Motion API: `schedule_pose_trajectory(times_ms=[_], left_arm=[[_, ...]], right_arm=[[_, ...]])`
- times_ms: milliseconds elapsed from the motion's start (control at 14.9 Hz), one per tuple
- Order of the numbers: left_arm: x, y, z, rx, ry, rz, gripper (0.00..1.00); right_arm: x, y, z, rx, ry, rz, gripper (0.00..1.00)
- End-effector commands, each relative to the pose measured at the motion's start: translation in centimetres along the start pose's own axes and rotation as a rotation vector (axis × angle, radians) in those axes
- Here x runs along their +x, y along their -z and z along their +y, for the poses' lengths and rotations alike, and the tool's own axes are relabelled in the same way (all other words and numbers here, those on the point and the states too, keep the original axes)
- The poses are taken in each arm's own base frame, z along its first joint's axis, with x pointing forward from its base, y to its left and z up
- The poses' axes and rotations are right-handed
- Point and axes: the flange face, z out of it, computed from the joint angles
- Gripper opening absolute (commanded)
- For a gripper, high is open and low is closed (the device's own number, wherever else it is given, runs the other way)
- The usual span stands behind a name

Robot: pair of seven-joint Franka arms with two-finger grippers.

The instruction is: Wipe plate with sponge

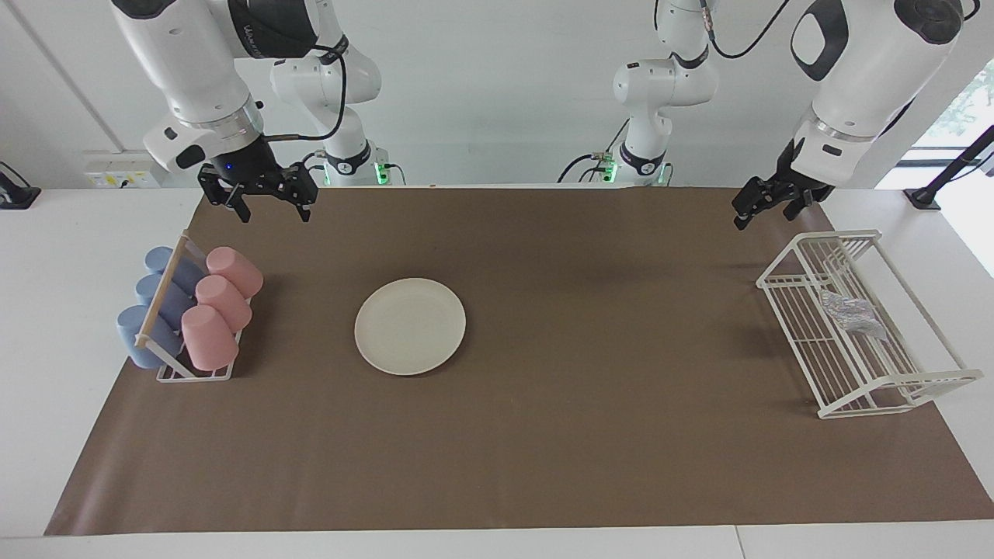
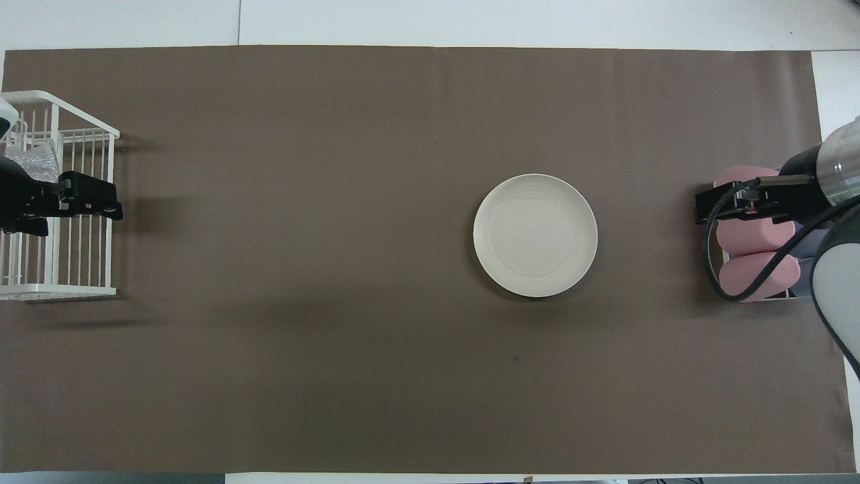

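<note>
The cream-white plate [image 1: 410,326] [image 2: 535,235] lies flat on the brown mat, toward the right arm's end of the table. The silvery mesh sponge [image 1: 853,314] [image 2: 30,165] rests inside the white wire rack [image 1: 858,392] [image 2: 67,290] at the left arm's end. My left gripper [image 1: 765,211] [image 2: 91,204] hangs open in the air over the rack's side that faces the table's middle, well above the sponge and holding nothing. My right gripper [image 1: 274,212] [image 2: 736,205] waits open and empty, raised over the cup holder.
A wire holder [image 1: 151,310] with pink cups [image 1: 221,307] [image 2: 756,269] and blue cups lying on their sides stands at the right arm's end. The brown mat [image 1: 590,435] covers most of the table.
</note>
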Motion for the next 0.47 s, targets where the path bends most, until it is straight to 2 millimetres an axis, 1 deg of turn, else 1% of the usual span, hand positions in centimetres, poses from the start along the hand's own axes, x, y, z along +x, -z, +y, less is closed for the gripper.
schedule_pose_trajectory(times_ms=[0, 134, 201, 268, 402], left_arm=[[-0.1, 0.2, -0.7, 0.011, 0.012, 0.017, 1.0], [0.0, 0.1, -0.9, 0.039, 0.008, 0.027, 1.0], [-0.2, -0.2, -0.8, 0.095, -0.008, 0.035, 1.0], [-0.3, -1.0, -1.0, 0.168, -0.025, 0.046, 1.0], [-0.1, -2.4, -0.5, 0.241, -0.044, 0.071, 1.0]], right_arm=[[-0.4, 0.2, -0.1, -0.008, -0.02, 0.001, 1.0], [-0.4, 0.1, -0.1, -0.008, -0.029, 0.0, 1.0], [-0.4, 0.1, -0.1, -0.008, -0.04, -0.002, 1.0], [-0.4, 0.1, -0.1, -0.008, -0.043, -0.002, 1.0], [-0.4, 0.1, -0.2, -0.008, -0.042, -0.002, 1.0]])
